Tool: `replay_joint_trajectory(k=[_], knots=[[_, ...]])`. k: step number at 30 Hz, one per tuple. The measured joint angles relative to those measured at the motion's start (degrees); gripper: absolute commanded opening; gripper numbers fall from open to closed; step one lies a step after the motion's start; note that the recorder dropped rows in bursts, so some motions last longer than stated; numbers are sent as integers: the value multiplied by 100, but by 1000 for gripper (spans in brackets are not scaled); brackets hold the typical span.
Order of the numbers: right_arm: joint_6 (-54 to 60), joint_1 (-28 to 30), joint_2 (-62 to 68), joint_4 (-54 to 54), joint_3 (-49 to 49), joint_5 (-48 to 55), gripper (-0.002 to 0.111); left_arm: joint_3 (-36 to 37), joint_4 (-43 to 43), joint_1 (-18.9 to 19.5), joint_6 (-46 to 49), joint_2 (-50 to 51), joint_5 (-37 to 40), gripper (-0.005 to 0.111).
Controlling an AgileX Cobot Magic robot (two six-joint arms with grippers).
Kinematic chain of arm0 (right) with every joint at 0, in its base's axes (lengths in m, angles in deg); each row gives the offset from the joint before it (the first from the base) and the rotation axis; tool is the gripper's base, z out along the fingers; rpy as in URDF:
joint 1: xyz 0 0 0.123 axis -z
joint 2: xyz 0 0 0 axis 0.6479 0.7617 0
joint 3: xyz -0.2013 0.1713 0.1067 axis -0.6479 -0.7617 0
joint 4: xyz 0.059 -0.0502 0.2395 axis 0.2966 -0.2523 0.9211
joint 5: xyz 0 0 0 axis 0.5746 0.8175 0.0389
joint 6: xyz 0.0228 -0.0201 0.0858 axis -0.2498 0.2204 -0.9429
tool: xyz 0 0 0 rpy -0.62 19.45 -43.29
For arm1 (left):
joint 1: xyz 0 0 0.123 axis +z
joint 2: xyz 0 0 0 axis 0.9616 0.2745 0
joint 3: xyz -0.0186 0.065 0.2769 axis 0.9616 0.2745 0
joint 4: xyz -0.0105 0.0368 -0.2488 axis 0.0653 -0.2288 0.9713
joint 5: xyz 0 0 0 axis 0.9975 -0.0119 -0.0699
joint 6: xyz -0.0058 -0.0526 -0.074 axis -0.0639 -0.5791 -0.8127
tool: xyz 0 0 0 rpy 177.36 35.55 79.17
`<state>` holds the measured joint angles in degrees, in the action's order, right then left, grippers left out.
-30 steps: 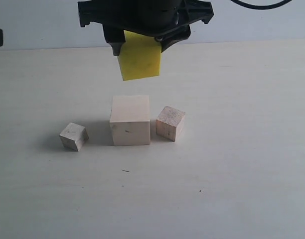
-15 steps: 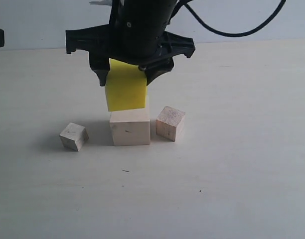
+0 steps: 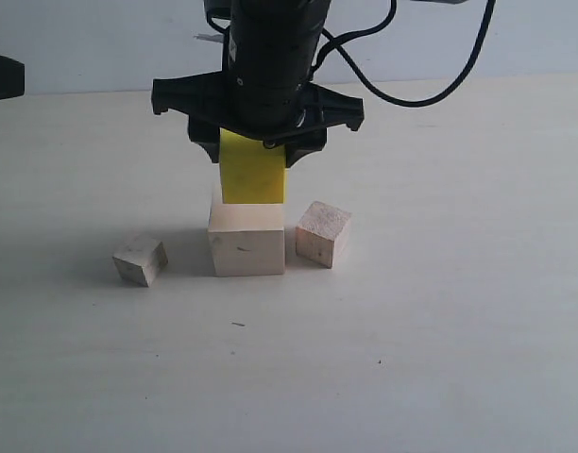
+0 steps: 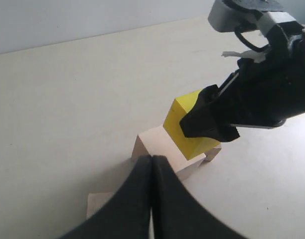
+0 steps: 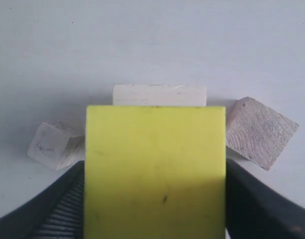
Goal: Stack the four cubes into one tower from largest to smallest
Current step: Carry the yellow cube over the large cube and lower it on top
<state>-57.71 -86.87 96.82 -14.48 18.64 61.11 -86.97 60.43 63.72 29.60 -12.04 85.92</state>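
Clamping bright yellow cube | right gripper | above larger pale wooden cube

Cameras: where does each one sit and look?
Exterior view: off the arms, looks across the table; shows the right gripper holding the yellow cube.
Left wrist view: on the left arm, looks past its shut left gripper at that cube.
Right wrist view: on the right arm, looks down between its fingers onto it.
All share the yellow cube and large pale cube.
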Motion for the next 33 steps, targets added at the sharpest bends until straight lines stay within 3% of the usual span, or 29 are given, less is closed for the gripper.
replay_joint_trajectory(k=[33], knots=[[-34,0,396,-21,0,-380,0,0,0,0,0,0,0,0]])
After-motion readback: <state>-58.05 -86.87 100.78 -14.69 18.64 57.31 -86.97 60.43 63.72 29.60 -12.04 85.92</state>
